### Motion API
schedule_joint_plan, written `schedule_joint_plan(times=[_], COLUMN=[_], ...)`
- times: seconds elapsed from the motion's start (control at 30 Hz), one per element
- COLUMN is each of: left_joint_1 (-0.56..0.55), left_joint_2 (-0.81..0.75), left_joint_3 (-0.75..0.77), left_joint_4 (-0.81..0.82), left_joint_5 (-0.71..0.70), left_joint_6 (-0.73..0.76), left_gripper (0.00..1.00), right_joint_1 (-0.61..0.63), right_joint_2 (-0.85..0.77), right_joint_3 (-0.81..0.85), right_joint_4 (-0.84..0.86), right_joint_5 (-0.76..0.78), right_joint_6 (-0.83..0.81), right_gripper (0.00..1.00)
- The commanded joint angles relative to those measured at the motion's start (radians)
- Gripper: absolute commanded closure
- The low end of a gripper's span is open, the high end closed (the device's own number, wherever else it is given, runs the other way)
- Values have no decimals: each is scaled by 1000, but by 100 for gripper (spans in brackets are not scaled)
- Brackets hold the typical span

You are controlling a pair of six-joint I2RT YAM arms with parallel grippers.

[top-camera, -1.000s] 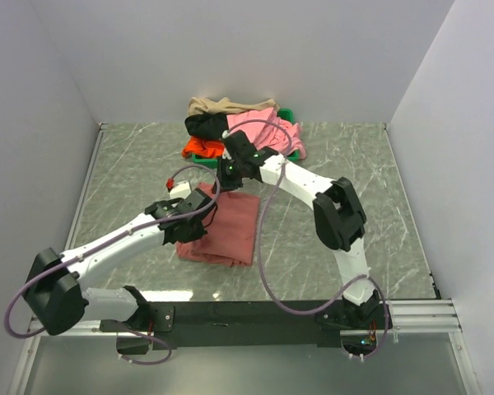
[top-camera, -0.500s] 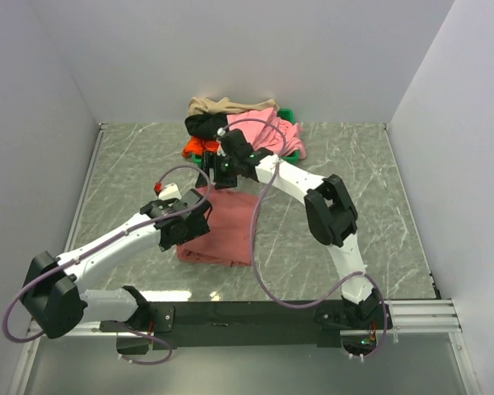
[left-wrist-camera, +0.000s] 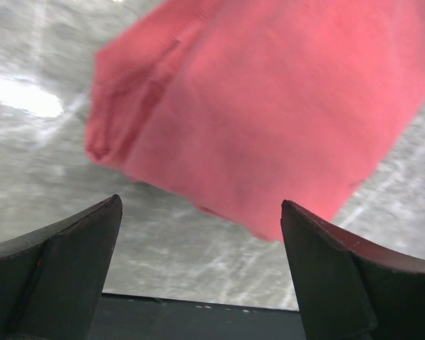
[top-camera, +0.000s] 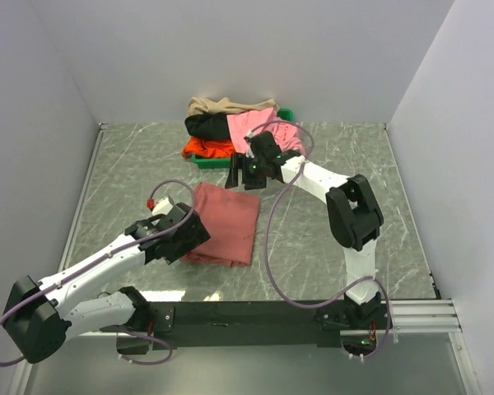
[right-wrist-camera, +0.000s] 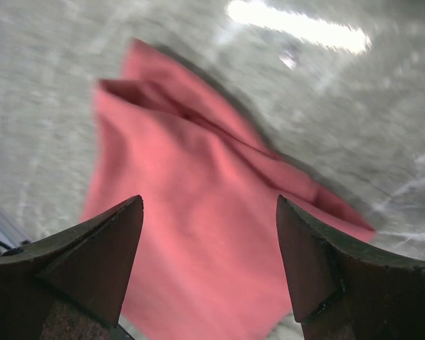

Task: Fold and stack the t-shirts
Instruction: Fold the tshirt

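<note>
Now, folded brick-red t-shirt [top-camera: 226, 220], long axis near-to-far

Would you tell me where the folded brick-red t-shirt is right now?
In the top external view, the dusty brick-red folded cloth t-shirt lies flat on the grey marbled table just left of centre, between the left pincer and the right pincer.

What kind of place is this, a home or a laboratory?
Probably a robot test cell in a laboratory, not a home: plain white walls enclose the marble-patterned table, and the left arm and right arm are bolted at its near edge.
</note>
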Motion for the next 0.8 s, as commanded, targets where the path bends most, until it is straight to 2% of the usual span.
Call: schedule_joint_plan(times=[0.0,0.17,0.27,0.37,0.53,0.7,0.77], left_joint_1=[2,2,2,2,2,10,11], left_joint_2=[-22,-8,-23,-37,-41,-34,-38], left_joint_3=[-30,-73,-91,-97,-97,-83,-77], left_joint_4=[119,147,148,121,76,27,12], left_joint_5=[68,107,108,96,56,35,32], left_joint_6=[-42,-67,-82,-100,-131,-153,-153], left_gripper=[1,1,1,1,1,1,1], right_joint_1=[5,5,4,7,48,186,226], right_joint_2=[30,70,29,-57,-271,-468,-545], right_joint_3=[-34,-40,-138,-291,-647,-955,-999], right_joint_4=[42,68,109,181,330,442,433], right_joint_5=[-24,-29,-29,-37,-35,17,29], right_joint_6=[-26,-31,-18,26,152,284,330], right_gripper=[18,18,18,18,18,18,18])
